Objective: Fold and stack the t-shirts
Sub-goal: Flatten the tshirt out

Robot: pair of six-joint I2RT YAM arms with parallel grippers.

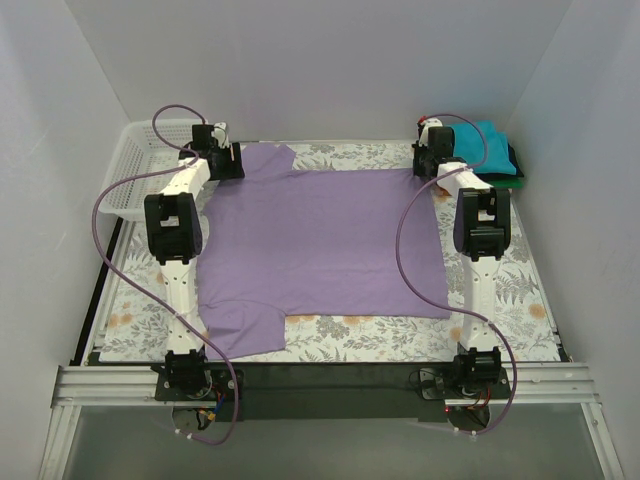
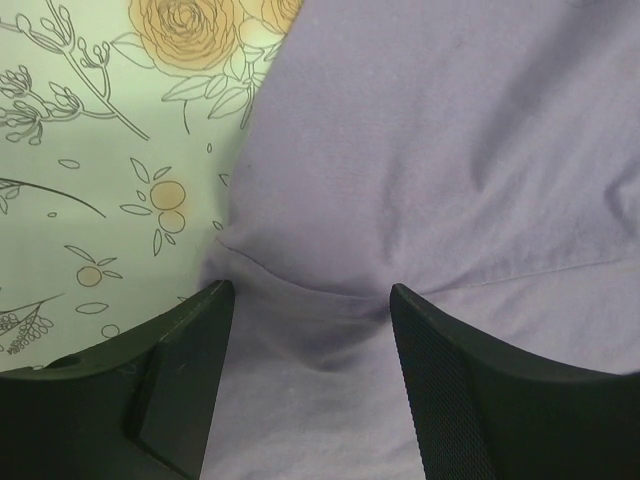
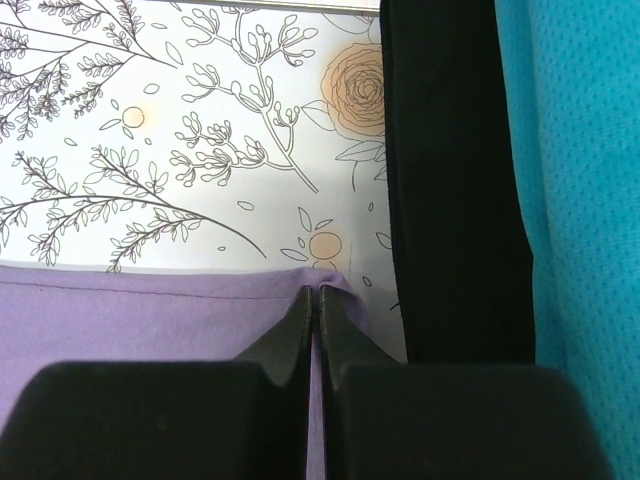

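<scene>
A large lavender t-shirt (image 1: 320, 240) lies spread flat on the floral table cloth (image 1: 500, 290). My left gripper (image 1: 228, 158) is at its far left shoulder. In the left wrist view that gripper (image 2: 310, 288) is open, its fingers straddling a raised pucker of the lavender cloth (image 2: 450, 150). My right gripper (image 1: 432, 162) is at the shirt's far right corner. The right wrist view shows this gripper (image 3: 318, 292) shut on the hemmed corner of the lavender shirt (image 3: 150, 315). A folded teal t-shirt (image 1: 490, 138) sits on a black one (image 1: 516, 172) at the back right.
A white mesh basket (image 1: 140, 170) stands at the back left, just beyond the left gripper. The folded stack, with teal (image 3: 590, 200) over dark cloth (image 3: 450, 180), lies right beside the right gripper. White walls close in the back and both sides.
</scene>
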